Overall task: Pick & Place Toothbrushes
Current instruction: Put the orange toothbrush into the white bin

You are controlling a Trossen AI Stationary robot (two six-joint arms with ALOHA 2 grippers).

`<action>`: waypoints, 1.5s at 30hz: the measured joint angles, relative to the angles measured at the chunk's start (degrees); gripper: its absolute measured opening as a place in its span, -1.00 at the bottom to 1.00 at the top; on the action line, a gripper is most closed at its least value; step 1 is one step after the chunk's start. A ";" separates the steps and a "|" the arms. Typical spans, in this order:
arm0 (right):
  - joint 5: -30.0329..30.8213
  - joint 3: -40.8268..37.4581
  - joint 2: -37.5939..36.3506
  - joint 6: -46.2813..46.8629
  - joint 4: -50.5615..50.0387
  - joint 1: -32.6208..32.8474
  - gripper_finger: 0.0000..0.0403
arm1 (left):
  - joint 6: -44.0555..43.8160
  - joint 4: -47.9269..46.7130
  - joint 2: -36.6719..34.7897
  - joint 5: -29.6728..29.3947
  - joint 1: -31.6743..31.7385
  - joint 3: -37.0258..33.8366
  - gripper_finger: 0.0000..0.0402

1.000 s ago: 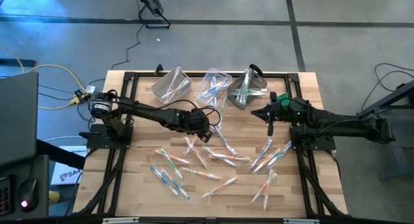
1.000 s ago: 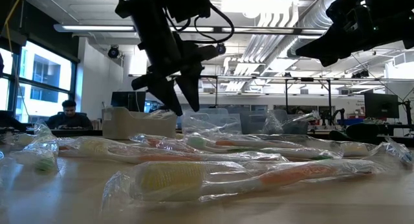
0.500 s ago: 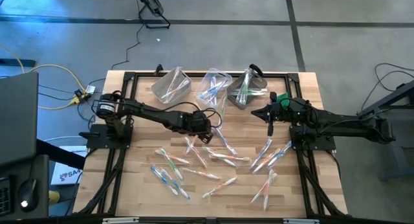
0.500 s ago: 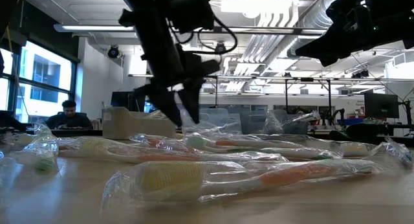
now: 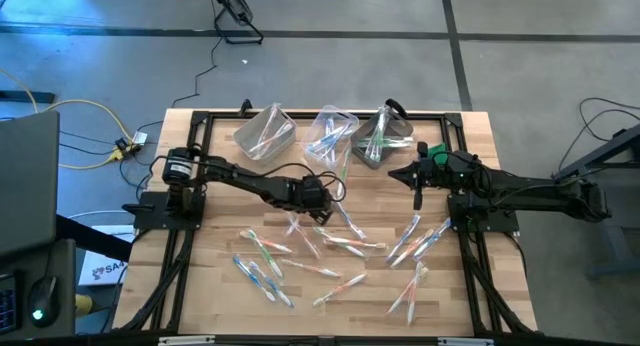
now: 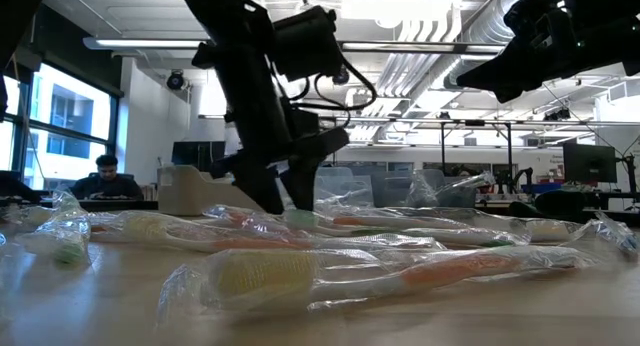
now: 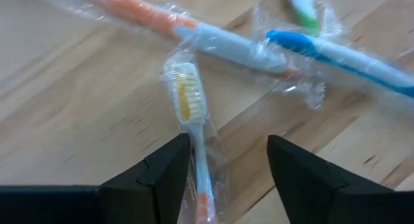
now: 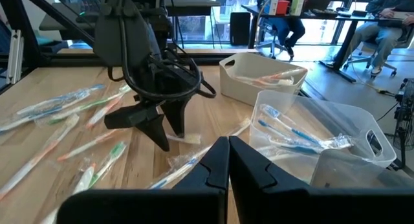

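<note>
Currently: left arm poised over one wrapped brush

Item: slim white toothbrush with yellow bristles and an orange handle end, sealed in a clear plastic wrapper (image 7: 194, 136). It lies flat on the pale wooden tabletop (image 5: 210, 276), centre of the high view, just beside two crossing brushes.

Left gripper (image 7: 226, 169): fingers open, one each side of the brush neck, not closed on it.

Right gripper (image 5: 418, 176): upper right of the high view, waiting, fingers pressed together, holding nothing.

Handling, as I judge it: light, stiff shaft, slippery crinkly film that may slide. I would pinch across the narrow neck, low against the wood.

Other toothbrushes (image 5: 340, 286) lie scattered lower centre; three plastic bins (image 5: 325, 136) stand along the top edge.
</note>
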 joint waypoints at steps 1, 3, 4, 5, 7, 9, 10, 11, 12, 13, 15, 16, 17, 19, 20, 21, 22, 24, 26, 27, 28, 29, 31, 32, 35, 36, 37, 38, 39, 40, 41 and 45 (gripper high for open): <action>0.00 0.00 0.02 0.00 0.00 0.02 -0.99 | 0.00 0.43 0.00 0.02 0.00 0.04 0.02; 0.00 0.00 0.00 0.00 0.00 0.00 -0.99 | 0.00 0.00 0.00 0.02 0.01 0.07 0.02; 0.00 0.00 0.00 0.00 -0.01 0.02 -0.99 | 0.00 0.12 0.00 0.03 0.00 0.07 0.02; 0.00 0.00 0.02 0.00 -0.02 0.02 -0.99 | 0.00 0.11 0.00 0.04 0.02 0.07 0.01; 0.00 0.00 0.00 -0.02 0.00 0.00 -0.99 | 0.00 0.15 0.00 0.05 0.02 0.07 -0.02; 0.00 0.00 0.00 -0.02 -0.02 0.00 -0.99 | 0.00 0.13 0.00 0.11 0.02 0.07 -0.08; 0.01 0.00 0.00 -0.02 -0.02 0.00 -0.99 | 0.00 0.13 0.00 0.18 0.02 0.07 -0.12; 0.00 0.00 0.00 -0.02 -0.02 0.02 -0.99 | 0.00 0.09 0.00 0.21 0.02 0.07 -0.16; 0.00 0.00 0.00 -0.02 -0.02 0.01 -0.99 | 0.00 0.04 0.00 0.20 0.02 0.07 -0.21; 0.00 0.00 0.00 -0.02 -0.02 0.00 -0.99 | 0.00 0.04 0.00 0.22 0.02 0.07 -0.26; 0.00 0.00 0.00 -0.02 -0.03 0.02 -0.99 | 0.00 0.03 0.00 0.22 0.02 0.07 -0.35; 0.00 0.00 0.00 -0.02 -0.02 0.01 -0.99 | 0.01 -0.03 0.00 0.22 0.02 0.07 -0.40; 0.00 0.00 0.00 -0.02 -0.04 0.00 -0.99 | 0.00 -0.07 0.00 0.23 0.02 0.07 -0.44; 0.00 0.00 0.00 -0.02 -0.04 0.01 -0.99 | 0.00 -0.21 0.00 0.24 0.02 0.07 -0.52; 0.00 0.00 0.00 -0.02 -0.03 0.00 -0.99 | 0.02 -0.38 0.00 0.26 0.02 0.07 -0.55; 0.00 0.00 0.00 -0.02 -0.04 0.00 -0.99 | 0.02 -0.48 0.00 0.28 0.02 0.07 -0.59; 0.00 0.00 0.00 -0.02 -0.04 0.00 -0.99 | 0.02 -0.49 0.00 0.32 0.02 0.07 -0.62; 0.00 0.00 0.00 -0.02 -0.04 0.01 -0.99 | 0.02 -0.47 0.00 0.35 0.02 0.07 -0.68; 0.00 0.00 0.00 -0.02 -0.04 0.00 -0.99 | 0.02 -0.49 0.00 0.36 0.02 0.07 -0.74; 0.00 0.00 0.00 -0.02 -0.04 0.01 -0.99 | 0.02 -0.48 0.00 0.36 0.02 0.07 -0.77; 0.00 0.00 0.00 -0.02 -0.06 0.01 -0.99 | 0.03 -0.47 0.00 0.36 0.02 0.07 -0.81; 0.00 0.00 0.00 -0.02 -0.07 0.01 -0.99 | 0.22 -0.46 0.00 0.35 0.02 0.07 -0.85; 0.00 0.00 0.00 -0.02 -0.07 0.01 -0.99 | 1.23 -0.44 -0.02 0.39 0.02 0.07 -0.94; 0.00 0.00 0.00 -0.02 -0.09 0.02 -0.99 | 1.72 -0.44 -0.08 0.43 0.02 0.07 -0.96; 0.00 0.00 0.00 -0.04 -0.13 0.00 -0.99 | 2.00 -0.51 -0.27 0.45 0.02 0.07 -0.96; 0.00 0.00 0.00 -0.02 -0.17 0.02 -0.99 | 2.11 -0.75 -0.43 0.49 0.02 0.07 -0.96; 0.00 0.00 0.00 -0.06 -0.28 0.00 -0.99 | 2.51 -0.77 -0.55 0.45 0.02 0.07 -0.96; 0.00 0.00 0.00 -0.21 -0.44 0.02 -0.99 | 3.11 -0.63 -0.55 0.41 0.02 0.09 -0.97; 0.00 0.00 0.00 -0.46 -0.55 0.02 -0.99 | 3.58 -1.01 -0.65 0.41 0.04 0.19 -0.98; 0.00 0.00 0.00 -0.81 -0.57 0.01 -0.99 | 4.00 -2.25 -1.07 0.42 0.04 0.36 -0.99; 0.00 0.00 0.00 -1.02 -0.57 0.01 -0.99 | 4.35 -3.52 -1.40 0.32 0.04 0.81 -0.99; 0.00 0.00 0.00 -1.07 -0.57 0.00 -0.99 | 5.78 -9.72 -2.47 -0.88 0.02 3.84 -1.00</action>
